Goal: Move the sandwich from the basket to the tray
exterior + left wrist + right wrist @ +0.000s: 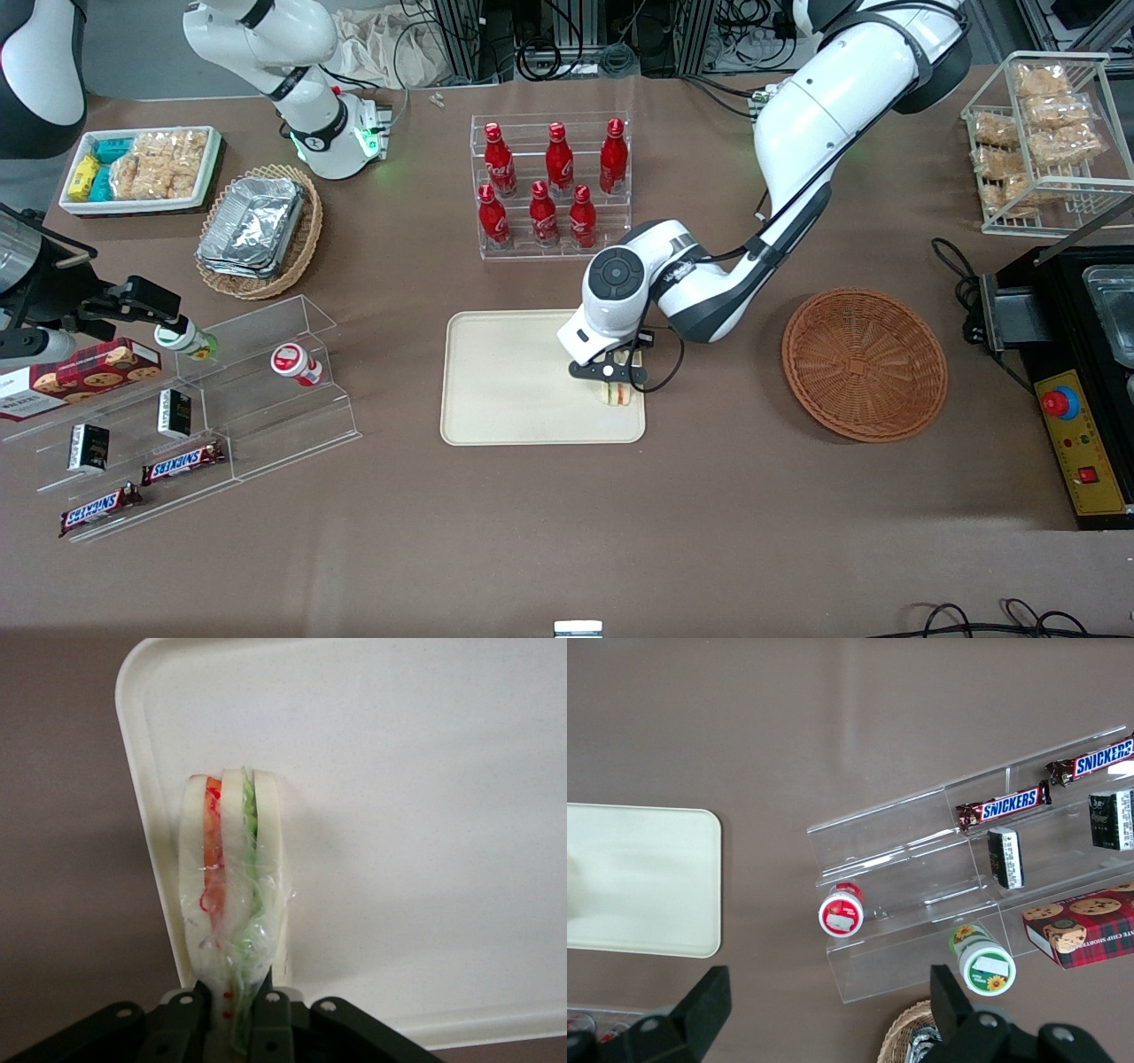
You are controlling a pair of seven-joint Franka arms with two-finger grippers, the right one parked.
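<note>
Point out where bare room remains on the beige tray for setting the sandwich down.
The cream-beige rectangular tray is bare from its bottle-rack edge to the camera-side edge, toward the parked arm's end. It is crowded only at the basket-side edge, where the gripper, jaws shut, holds the wrapped wedge sandwich. The round reddish-brown wicker basket holds nothing.

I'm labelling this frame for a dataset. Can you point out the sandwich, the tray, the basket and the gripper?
sandwich (232, 877): left wrist view, on its wrapped middle bread layer.
tray (505, 381): front view, on its bare floor.
basket (864, 365): front view, on the woven centre square.
gripper (617, 370): front view, between its fingertips, shut on the sandwich.
</note>
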